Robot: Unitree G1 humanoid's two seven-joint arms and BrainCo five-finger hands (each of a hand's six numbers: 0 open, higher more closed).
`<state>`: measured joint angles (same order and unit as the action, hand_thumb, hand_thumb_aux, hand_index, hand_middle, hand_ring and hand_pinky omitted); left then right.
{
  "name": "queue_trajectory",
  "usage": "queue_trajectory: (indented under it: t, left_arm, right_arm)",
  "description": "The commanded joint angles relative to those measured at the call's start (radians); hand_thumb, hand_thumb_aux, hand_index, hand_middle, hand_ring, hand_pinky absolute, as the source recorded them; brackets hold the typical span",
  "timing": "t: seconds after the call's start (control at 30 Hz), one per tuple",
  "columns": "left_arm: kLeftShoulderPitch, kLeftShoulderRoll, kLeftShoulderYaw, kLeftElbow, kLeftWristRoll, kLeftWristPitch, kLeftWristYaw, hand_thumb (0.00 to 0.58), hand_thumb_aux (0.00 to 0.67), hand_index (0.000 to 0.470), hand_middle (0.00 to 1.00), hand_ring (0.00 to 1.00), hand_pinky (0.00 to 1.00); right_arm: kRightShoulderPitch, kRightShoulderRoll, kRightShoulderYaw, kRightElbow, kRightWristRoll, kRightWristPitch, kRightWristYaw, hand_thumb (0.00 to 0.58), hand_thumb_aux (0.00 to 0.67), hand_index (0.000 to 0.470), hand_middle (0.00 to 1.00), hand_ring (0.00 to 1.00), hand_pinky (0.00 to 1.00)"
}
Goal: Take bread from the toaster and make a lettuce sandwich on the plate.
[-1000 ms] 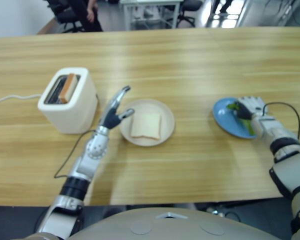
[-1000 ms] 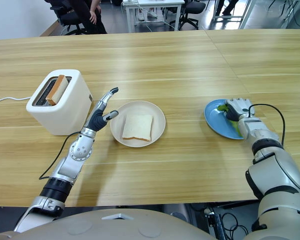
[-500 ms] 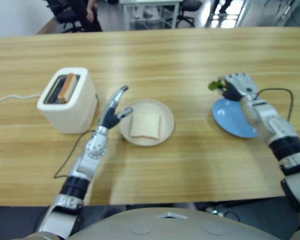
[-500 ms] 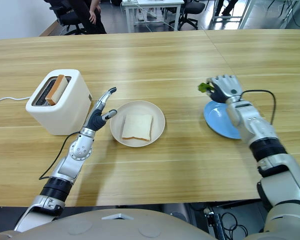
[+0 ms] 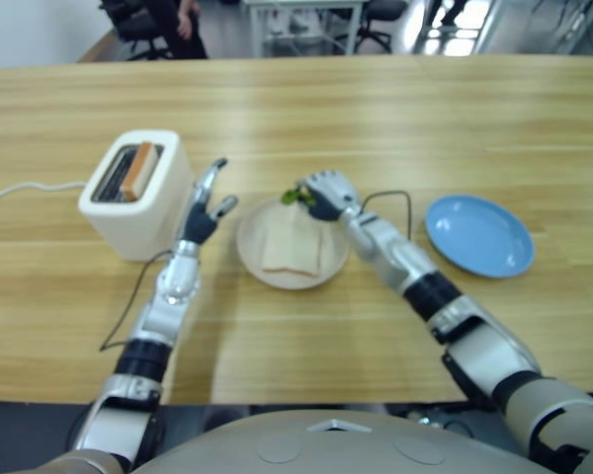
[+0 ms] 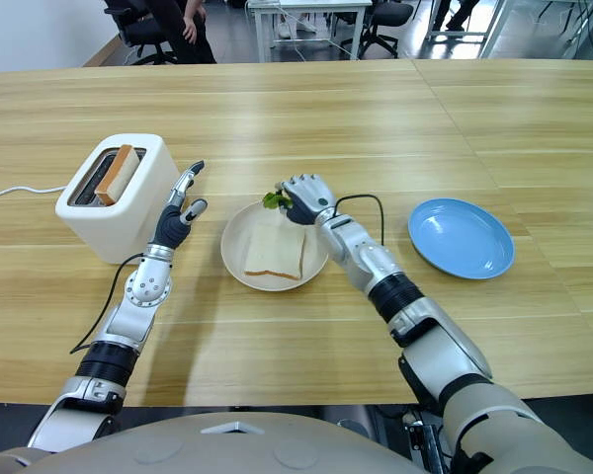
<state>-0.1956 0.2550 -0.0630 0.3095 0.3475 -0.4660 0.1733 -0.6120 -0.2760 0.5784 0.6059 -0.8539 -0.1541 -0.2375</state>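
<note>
A white toaster (image 6: 113,196) stands at the left with one slice of bread (image 6: 119,174) upright in its slot. A cream plate (image 6: 239,265) at the table's middle holds a slice of white bread (image 6: 275,256). My right hand (image 6: 303,197) hovers over the plate's far edge, shut on a green lettuce leaf (image 6: 273,199) that sticks out to its left. Between the toaster and the plate my left hand (image 6: 174,219) is raised, open, fingers pointing up and holding nothing.
A bare blue plate (image 6: 462,237) lies to the right of the cream plate. A white power cord (image 6: 15,194) runs from the toaster to the left. Office chairs and a person stand beyond the far table edge.
My right hand lifted the lettuce off the blue plate and carried it left to above the cream plate. The left hand drew slightly toward the toaster.
</note>
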Motion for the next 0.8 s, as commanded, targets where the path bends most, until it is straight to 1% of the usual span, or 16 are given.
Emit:
queue_trajectory:
  t: [0.03, 0.23, 0.4, 0.43, 0.47, 0.5, 0.53, 0.57, 0.63, 0.77, 0.8]
  left_arm:
    - [-0.001, -0.011, -0.008, 0.022, -0.003, 0.002, -0.002, 0.0, 0.0, 0.0, 0.0, 0.0, 0.0]
    - [0.0, -0.019, -0.013, 0.03, 0.002, 0.002, -0.002, 0.0, 0.0, 0.0, 0.0, 0.0, 0.0]
    - [-0.001, -0.019, -0.014, 0.04, 0.002, -0.003, -0.002, 0.0, 0.0, 0.0, 0.0, 0.0, 0.0]
    - [-0.002, -0.018, -0.013, 0.046, 0.002, -0.005, -0.001, 0.0, 0.0, 0.0, 0.0, 0.0, 0.0]
    - [-0.004, -0.017, -0.013, 0.054, 0.001, -0.006, -0.001, 0.0, 0.0, 0.0, 0.0, 0.0, 0.0]
    - [-0.006, -0.017, -0.013, 0.064, 0.001, -0.008, 0.0, 0.0, 0.0, 0.0, 0.0, 0.0, 0.0]
    - [-0.008, -0.016, -0.014, 0.073, 0.002, -0.011, 0.002, 0.0, 0.0, 0.0, 0.0, 0.0, 0.0]
    - [-0.01, -0.017, -0.015, 0.081, 0.002, -0.013, 0.003, 0.0, 0.0, 0.0, 0.0, 0.0, 0.0]
    - [-0.013, -0.018, -0.018, 0.094, 0.005, -0.018, 0.008, 0.0, 0.0, 0.0, 0.0, 0.0, 0.0]
    - [-0.024, -0.019, -0.024, 0.117, 0.009, -0.025, 0.013, 0.0, 0.0, 0.0, 0.0, 0.0, 0.0]
    - [-0.027, -0.019, -0.025, 0.123, 0.01, -0.027, 0.014, 0.0, 0.0, 0.0, 0.0, 0.0, 0.0]
  right_arm:
    - [0.016, 0.022, 0.035, 0.051, -0.014, -0.023, -0.008, 0.58, 0.67, 0.46, 1.0, 1.0, 1.0]
    - [0.049, 0.04, 0.061, 0.06, -0.026, -0.039, -0.007, 0.58, 0.67, 0.46, 1.0, 1.0, 1.0]
    - [0.084, 0.006, 0.049, -0.027, -0.027, -0.042, 0.001, 0.58, 0.662, 0.455, 1.0, 1.0, 1.0]
    - [0.092, -0.004, 0.044, -0.052, -0.028, -0.041, 0.002, 0.576, 0.617, 0.424, 0.93, 0.93, 0.93]
    - [0.1, -0.016, 0.039, -0.082, -0.027, -0.038, 0.01, 0.576, 0.617, 0.424, 0.93, 0.93, 0.93]
    - [0.111, -0.028, 0.031, -0.116, -0.019, -0.04, 0.022, 0.489, 0.405, 0.278, 0.04, 0.04, 0.04]
    - [0.123, -0.04, 0.025, -0.154, -0.019, -0.037, 0.032, 0.48, 0.391, 0.269, 0.0, 0.0, 0.0]
    - [0.136, -0.053, 0.02, -0.194, -0.018, -0.033, 0.044, 0.48, 0.391, 0.269, 0.0, 0.0, 0.0]
    - [0.164, -0.069, 0.009, -0.268, -0.009, -0.028, 0.072, 0.464, 0.37, 0.254, 0.0, 0.0, 0.0]
    - [0.223, -0.09, -0.018, -0.41, -0.003, -0.018, 0.128, 0.468, 0.376, 0.258, 0.0, 0.0, 0.0]
    - [0.236, -0.093, -0.024, -0.44, -0.001, -0.015, 0.141, 0.476, 0.386, 0.265, 0.0, 0.0, 0.0]
